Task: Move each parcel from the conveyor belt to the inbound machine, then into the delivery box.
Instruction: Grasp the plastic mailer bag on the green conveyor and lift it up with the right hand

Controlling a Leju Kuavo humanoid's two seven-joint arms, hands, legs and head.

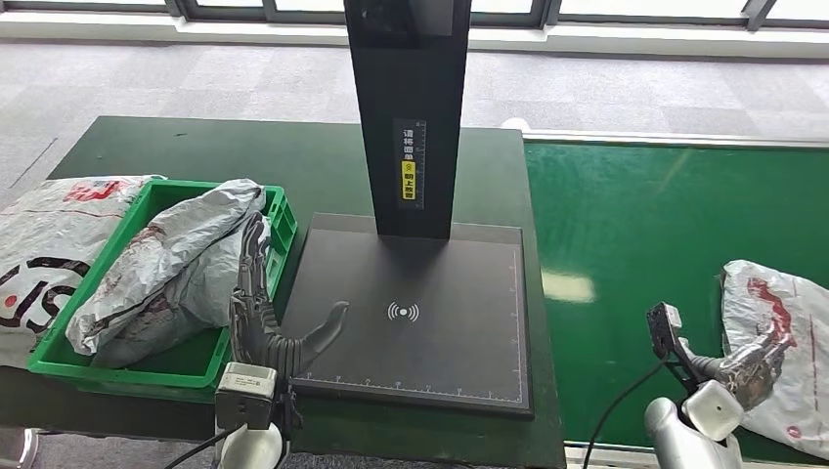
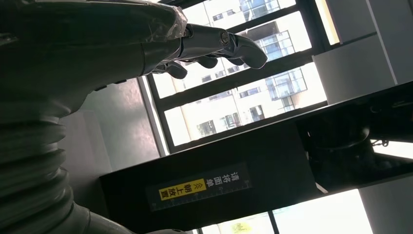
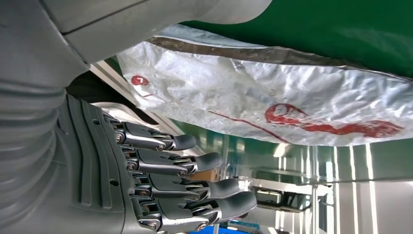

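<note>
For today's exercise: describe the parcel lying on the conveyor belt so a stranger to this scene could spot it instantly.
Find the bright green conveyor belt right of the black inbound machine. At its near right end lies a white crinkled parcel with red markings, beside the right hand. It alone sits on the belt; the other bags lie in or beside the green delivery box.

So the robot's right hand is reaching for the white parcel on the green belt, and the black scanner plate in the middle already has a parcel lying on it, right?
Not quite. The right hand is indeed at the white parcel on the green belt, but the black scanner plate is bare: the head view shows no parcel on it. The grey parcel lies in the green box beside the plate.
</note>
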